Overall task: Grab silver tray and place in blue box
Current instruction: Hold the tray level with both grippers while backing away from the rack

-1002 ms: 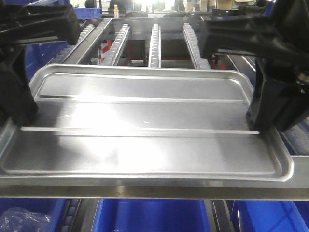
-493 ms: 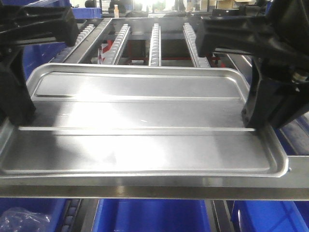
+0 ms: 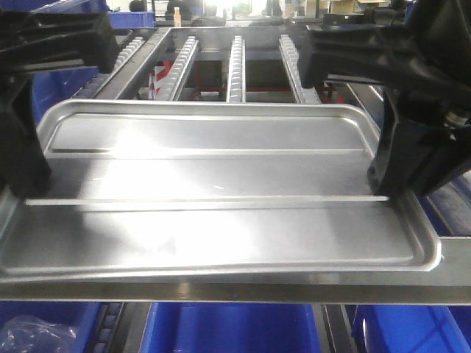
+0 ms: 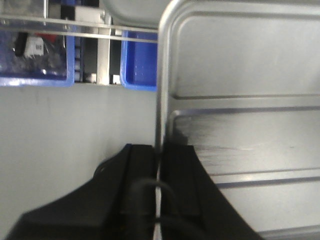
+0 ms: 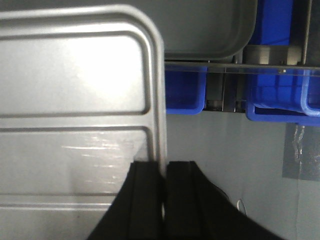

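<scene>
Front view: the tray [image 3: 221,184] fills most of my screen. It lies roughly level with a long side toward me, and its stepped centre panel catches glare. The left gripper [image 3: 29,184] has one short end and the right gripper [image 3: 386,187] the other, each black body reaching down onto the rim about midway along its end. Just under the near rim runs a metal rail [image 3: 235,292]; I cannot tell whether the tray touches it. Below that rail I see part of the box [image 3: 228,327], with more blue on either side of it and a crumpled clear bag [image 3: 33,331] at the lower left. Behind the tray, roller tracks [image 3: 235,66] run away from me.

On the left wrist view, the left gripper [image 4: 159,152] is closed on the rim of the tray [image 4: 240,75]. One finger [image 4: 140,170] sits outside the edge and the other inside on the tray floor, with the rim pinched between them. A plain grey surface [image 4: 60,135] lies beyond the rim, and blue bins [image 4: 140,65] show farther off.

On the right wrist view I get the mirror of that. The right gripper [image 5: 164,170] is clamped across the rim of the tray [image 5: 75,75], a finger on each side with no gap that I can see. Blue crates [image 5: 277,95] sit past the tray's corner, the nearest showing right up against its rim.
</scene>
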`<state>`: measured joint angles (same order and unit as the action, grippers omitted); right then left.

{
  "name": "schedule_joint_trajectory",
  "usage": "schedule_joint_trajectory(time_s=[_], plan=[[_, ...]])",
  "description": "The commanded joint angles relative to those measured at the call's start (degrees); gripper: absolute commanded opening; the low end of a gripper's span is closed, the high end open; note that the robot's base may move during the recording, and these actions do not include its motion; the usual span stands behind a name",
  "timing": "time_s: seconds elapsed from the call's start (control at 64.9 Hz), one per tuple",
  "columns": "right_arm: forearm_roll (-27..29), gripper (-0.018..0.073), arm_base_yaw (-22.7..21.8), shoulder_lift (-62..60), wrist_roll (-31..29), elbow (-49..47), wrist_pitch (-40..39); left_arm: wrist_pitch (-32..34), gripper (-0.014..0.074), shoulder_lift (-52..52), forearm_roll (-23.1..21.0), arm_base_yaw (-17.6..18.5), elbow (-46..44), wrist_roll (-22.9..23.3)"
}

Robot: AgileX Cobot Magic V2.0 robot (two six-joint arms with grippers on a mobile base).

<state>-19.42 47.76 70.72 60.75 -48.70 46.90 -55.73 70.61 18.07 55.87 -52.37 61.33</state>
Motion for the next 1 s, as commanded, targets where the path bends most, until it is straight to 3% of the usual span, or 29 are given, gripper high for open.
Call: schedule_joint_trajectory(time_s=[0.0,0.987], plan=[[-3.6,0.0059,-0.3,-1.7,0.1,-1.3,0.8,-2.5,-0.0015,-1.6,0.8,0.3,-1.3,0.6],[-3.6,0.0059,-0.3,-1.7,0.1,-1.3,0.8,-2.5,-0.0015,-1.6,0.8,0.3,-1.3,0.6]])
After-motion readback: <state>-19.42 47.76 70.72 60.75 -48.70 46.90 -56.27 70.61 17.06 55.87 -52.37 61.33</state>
